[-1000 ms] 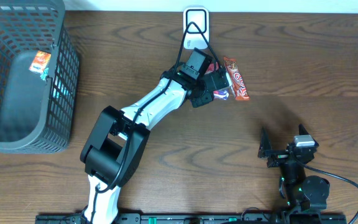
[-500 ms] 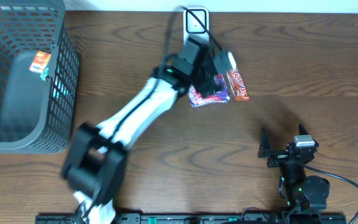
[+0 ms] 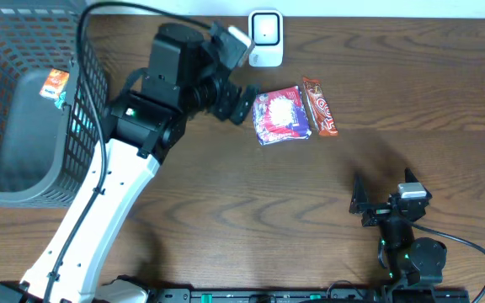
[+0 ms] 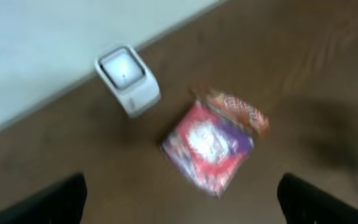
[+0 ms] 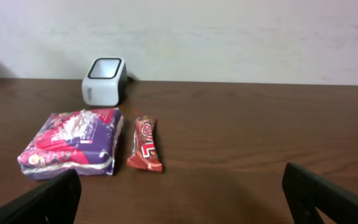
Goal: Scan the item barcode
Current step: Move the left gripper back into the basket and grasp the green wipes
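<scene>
Three cameras on one table top
The overhead camera looks straight down on the whole table [image 3: 445, 76]. The left wrist camera hangs high, tilted down toward the far wall [image 4: 42, 37], its picture blurred. The right wrist camera sits low over the wood, facing level at that wall. All three share the scanner [image 3: 265, 34], purple packet [image 3: 281, 115] and red bar [image 3: 319, 107].
</scene>
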Available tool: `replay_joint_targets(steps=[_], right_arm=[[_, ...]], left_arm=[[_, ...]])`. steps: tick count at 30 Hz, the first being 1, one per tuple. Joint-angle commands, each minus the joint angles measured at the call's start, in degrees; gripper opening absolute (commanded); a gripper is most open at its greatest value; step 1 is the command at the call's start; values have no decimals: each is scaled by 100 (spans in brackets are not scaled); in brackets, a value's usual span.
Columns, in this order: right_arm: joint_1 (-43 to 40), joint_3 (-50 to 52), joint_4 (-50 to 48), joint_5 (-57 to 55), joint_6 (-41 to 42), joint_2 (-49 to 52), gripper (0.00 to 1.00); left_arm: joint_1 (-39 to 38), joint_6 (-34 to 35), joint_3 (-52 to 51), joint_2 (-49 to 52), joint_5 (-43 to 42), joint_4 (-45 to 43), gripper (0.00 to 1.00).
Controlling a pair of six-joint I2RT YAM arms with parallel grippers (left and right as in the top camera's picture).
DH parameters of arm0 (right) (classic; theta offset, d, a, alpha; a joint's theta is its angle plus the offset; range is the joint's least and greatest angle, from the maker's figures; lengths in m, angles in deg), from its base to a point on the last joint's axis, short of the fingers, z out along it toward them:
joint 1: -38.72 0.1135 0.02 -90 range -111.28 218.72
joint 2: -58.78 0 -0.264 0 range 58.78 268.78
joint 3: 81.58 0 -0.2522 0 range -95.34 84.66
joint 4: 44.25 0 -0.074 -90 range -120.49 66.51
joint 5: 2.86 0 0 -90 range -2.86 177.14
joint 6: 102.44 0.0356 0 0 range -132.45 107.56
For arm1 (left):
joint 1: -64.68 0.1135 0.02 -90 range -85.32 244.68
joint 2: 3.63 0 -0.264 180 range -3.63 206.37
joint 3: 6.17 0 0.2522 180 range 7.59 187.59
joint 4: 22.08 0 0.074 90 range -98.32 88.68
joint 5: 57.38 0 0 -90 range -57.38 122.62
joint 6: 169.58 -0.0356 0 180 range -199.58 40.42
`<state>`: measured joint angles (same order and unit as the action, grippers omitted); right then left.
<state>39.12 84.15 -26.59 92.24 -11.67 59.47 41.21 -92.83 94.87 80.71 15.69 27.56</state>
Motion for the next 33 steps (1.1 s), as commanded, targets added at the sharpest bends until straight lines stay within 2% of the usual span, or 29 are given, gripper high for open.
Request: replay_joint_targets(steps=[1,7,12,19,25,29,33], right_arm=[[39,20,11,-26,-42,-31,99],[39,20,11,-26,-42,-31,99],[39,20,11,-26,-42,-31,99],[39,20,11,-26,-42,-31,99],[39,20,11,-26,-42,-31,99],[39,20,11,-26,-42,-31,99],[39,20,11,-26,-42,-31,99]], left_arm=[[4,365,0,-48,-83,85,98],[4,1051,9,-533,48,-264,98],[50,1552,9,-852,1016,-407,98],[568,1659,24,-1235,1628,-407,98],[1641,1661,61,-1388,3191,-614,98],[2677,1864,61,-1309,3357,-660,98],[3716,2769,59,-1003,3348,-590,98]])
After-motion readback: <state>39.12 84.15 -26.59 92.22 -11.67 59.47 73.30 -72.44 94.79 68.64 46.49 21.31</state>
